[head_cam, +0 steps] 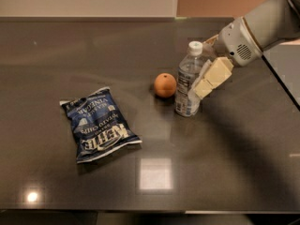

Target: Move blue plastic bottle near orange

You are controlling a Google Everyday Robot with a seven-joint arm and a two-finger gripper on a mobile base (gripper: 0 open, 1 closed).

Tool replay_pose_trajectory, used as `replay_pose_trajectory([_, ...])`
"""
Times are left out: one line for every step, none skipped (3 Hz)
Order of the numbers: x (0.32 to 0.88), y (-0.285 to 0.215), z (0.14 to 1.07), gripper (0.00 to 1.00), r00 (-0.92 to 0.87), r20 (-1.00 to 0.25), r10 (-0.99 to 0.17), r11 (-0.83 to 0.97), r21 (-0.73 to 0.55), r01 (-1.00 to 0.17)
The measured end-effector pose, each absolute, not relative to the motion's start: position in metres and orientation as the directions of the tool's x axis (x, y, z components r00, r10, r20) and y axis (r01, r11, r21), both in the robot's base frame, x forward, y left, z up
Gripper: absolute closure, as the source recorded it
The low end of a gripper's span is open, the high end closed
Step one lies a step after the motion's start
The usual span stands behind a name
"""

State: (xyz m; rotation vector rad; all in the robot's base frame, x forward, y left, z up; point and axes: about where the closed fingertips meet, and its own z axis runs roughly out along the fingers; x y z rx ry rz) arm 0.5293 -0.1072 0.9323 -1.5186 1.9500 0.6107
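Note:
The blue plastic bottle (187, 78) stands upright on the dark table (225, 163), clear with a white cap and a pale label. The orange (165, 85) sits just to its left, almost touching it. My gripper (200, 89) reaches in from the upper right. Its beige near finger (213, 76) lies across the bottle's right side, and the far finger is hidden behind the bottle. The jaws look loosened around the bottle rather than clamped on it.
A dark blue chip bag (99, 124) lies flat at the left of the table. The table's right edge (281, 81) runs diagonally under my arm (262, 27). A wall runs along the back edge.

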Motion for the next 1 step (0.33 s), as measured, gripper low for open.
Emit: replay_pose_trajectory([0.5293,-0.1071,0.9324,0.00,-0.177,-0.691,-0.700,0.244,0.001,-0.970])
